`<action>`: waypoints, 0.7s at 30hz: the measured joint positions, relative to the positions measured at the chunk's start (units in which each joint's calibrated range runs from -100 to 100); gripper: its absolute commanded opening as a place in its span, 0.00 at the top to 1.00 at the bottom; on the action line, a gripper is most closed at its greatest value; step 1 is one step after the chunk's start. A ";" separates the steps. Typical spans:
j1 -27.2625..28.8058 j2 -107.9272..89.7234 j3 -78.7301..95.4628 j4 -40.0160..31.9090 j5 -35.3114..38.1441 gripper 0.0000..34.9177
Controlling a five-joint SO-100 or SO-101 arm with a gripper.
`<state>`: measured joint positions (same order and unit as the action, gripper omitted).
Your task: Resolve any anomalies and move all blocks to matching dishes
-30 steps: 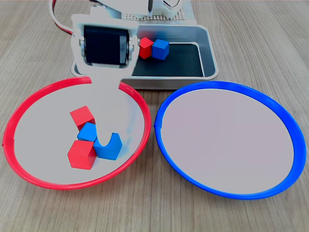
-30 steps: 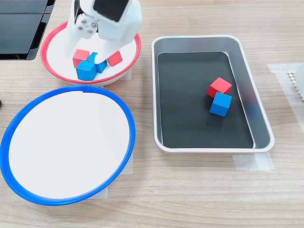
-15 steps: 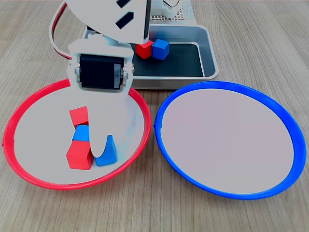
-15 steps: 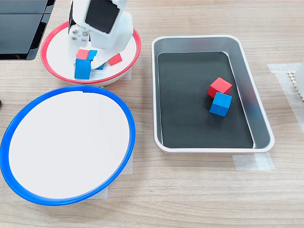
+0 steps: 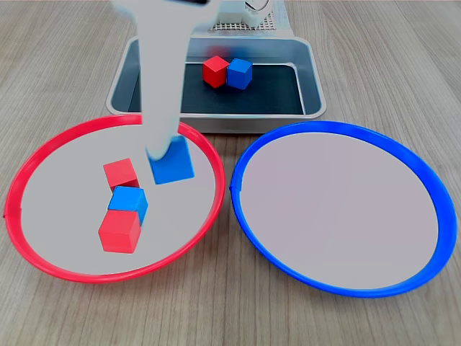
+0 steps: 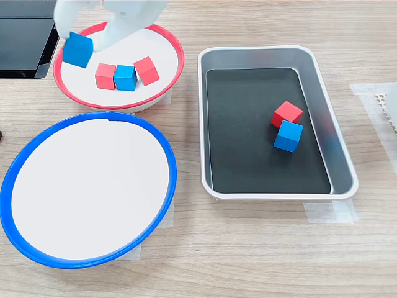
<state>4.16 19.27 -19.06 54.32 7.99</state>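
My gripper [image 5: 167, 155] [image 6: 79, 45] is shut on a blue block [image 5: 172, 163] [image 6: 78, 49] and holds it in the air above the red-rimmed dish [image 5: 43, 155] [image 6: 167, 43]. Inside that dish lie two red blocks [image 5: 121, 174] [image 5: 119, 231] with another blue block [image 5: 130, 201] [image 6: 125, 77] between them. The blue-rimmed dish [image 5: 432, 187] [image 6: 169, 167] has nothing in it. A red block [image 5: 215, 71] [image 6: 286, 114] and a blue block [image 5: 240, 73] [image 6: 288, 136] sit touching in the metal tray.
The silver tray [image 5: 311, 72] [image 6: 322, 112] with a black floor stands behind the dishes in the first exterior view. A black object [image 6: 25, 37] lies at the second exterior view's top left. Tape marks [image 6: 322, 212] sit on the wooden table.
The gripper closed on one blue block in the red-rimmed dish and lifted it clear. The arm rose out of the dish, uncovering the three blocks left inside.
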 measured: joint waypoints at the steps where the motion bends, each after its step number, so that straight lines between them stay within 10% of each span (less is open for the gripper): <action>1: -0.62 -0.85 0.00 0.33 -0.10 0.99; 11: -16.02 0.68 11.71 -0.98 1.32 0.86; 16: -16.46 3.50 11.62 -2.28 2.30 0.47; 21: -15.66 3.50 11.52 -0.33 2.59 0.36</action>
<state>-11.50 22.76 -7.53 54.00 10.57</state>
